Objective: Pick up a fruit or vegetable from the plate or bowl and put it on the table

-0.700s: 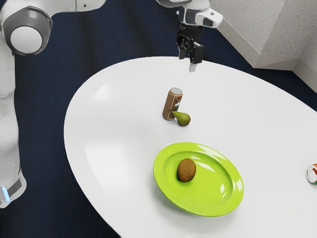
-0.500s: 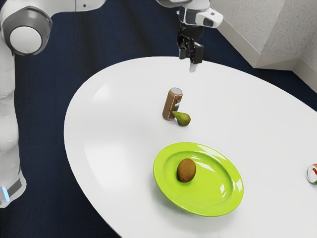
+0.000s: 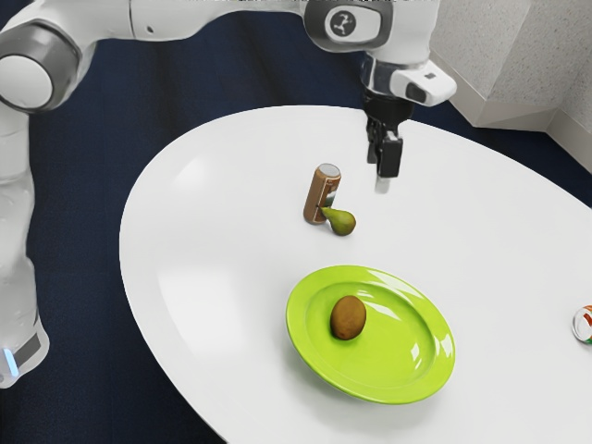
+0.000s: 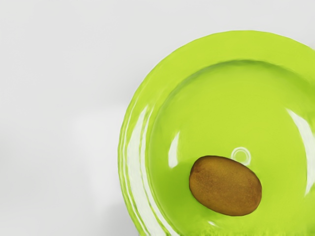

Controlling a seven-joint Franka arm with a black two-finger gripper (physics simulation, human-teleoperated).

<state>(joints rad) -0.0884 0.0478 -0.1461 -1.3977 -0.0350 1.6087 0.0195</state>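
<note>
Left to right in the exterior view, on the white desk [image 3: 203, 250]: a brown can [image 3: 321, 196]; a pear [image 3: 342, 222] close by at its five o'clock; the kiwi [image 3: 349, 317] at ten o'clock from the middle of the green plate [image 3: 398, 350], lying in it; the raised claw [image 3: 380, 174], toward the plate's twelve, whether wide or narrow I cannot tell; another can [image 3: 584, 324] at three.

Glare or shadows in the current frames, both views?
Exterior view: soft bright patches on the table, toward the exterior view's left; sharper white highlights on the plate, faint shadow below it. Wrist view: curved white streaks on the plate's rim and inside, hazy pale patch on the table beside it.
</note>
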